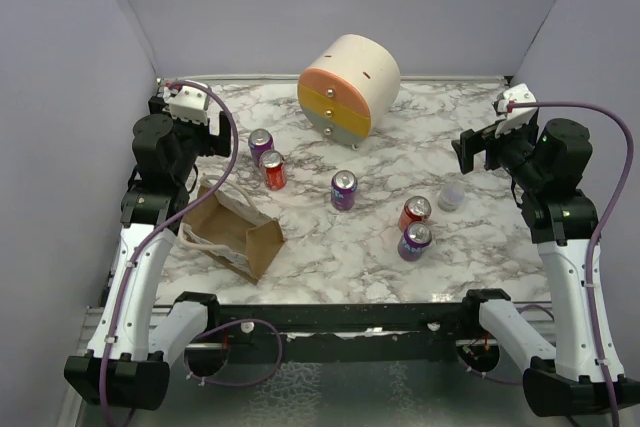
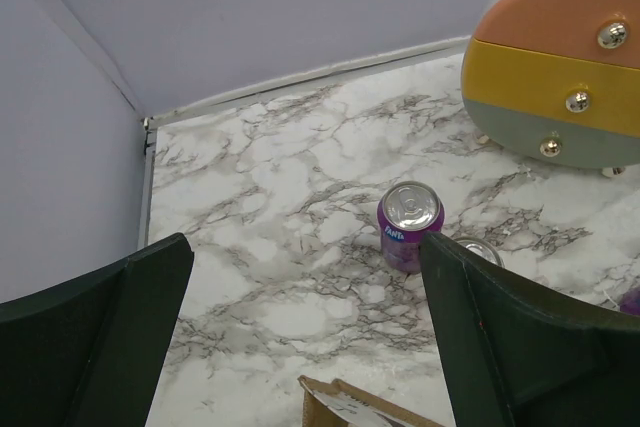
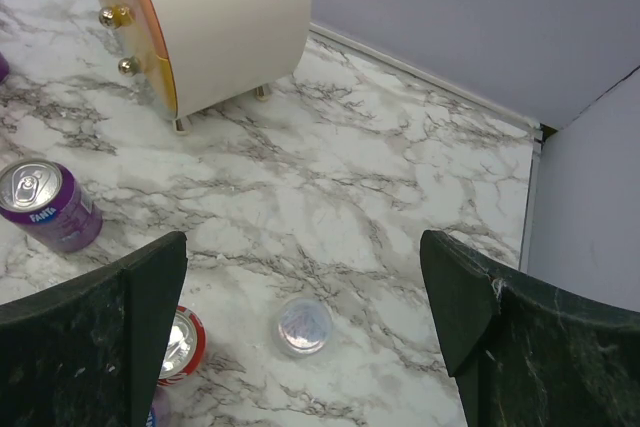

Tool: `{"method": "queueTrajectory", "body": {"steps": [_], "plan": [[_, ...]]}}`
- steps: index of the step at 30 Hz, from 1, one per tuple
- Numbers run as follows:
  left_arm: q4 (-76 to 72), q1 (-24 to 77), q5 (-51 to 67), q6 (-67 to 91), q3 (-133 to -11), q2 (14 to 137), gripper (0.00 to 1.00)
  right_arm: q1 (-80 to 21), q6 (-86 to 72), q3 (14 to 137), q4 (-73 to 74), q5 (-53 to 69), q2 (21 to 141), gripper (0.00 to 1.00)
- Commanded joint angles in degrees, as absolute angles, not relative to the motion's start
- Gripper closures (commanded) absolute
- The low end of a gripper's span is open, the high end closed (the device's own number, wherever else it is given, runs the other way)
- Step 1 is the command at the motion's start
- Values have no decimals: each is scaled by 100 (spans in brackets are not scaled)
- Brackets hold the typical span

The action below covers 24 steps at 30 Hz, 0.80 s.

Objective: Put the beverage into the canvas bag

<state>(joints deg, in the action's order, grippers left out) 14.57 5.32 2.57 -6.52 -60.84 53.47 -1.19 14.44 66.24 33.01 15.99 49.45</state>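
While left arm [image 1: 165, 147], right arm [image 1: 545, 162] hover raised — jaws wide.

L arm is covering the canvas bag's [image 1: 240, 237] left end in top view, fingers [image 3: 90, 347] are hiding most of a red can [image 3: 180, 342] & a 2nd can [image 2: 472, 246], and pic edges are cropping the cabinet [image 2: 560, 77].

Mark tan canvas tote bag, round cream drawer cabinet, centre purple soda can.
tan canvas tote bag [image 1: 228, 225], top external view, brown side panel.
round cream drawer cabinet [image 1: 352, 69], top external view, cream top face.
centre purple soda can [image 1: 343, 195], top external view, purple side wall.
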Motion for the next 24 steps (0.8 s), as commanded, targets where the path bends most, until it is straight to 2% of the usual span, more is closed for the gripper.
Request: {"method": "queueTrajectory", "body": {"steps": [1,24], "plan": [[1288,484,426,-602,-6152,5293,1,-158,1512,6552,3268,1738,4920,1],[1888,378,867,-610,-6323,5145,1,-158,1564,6721,3339,2080,5124,1]]}}
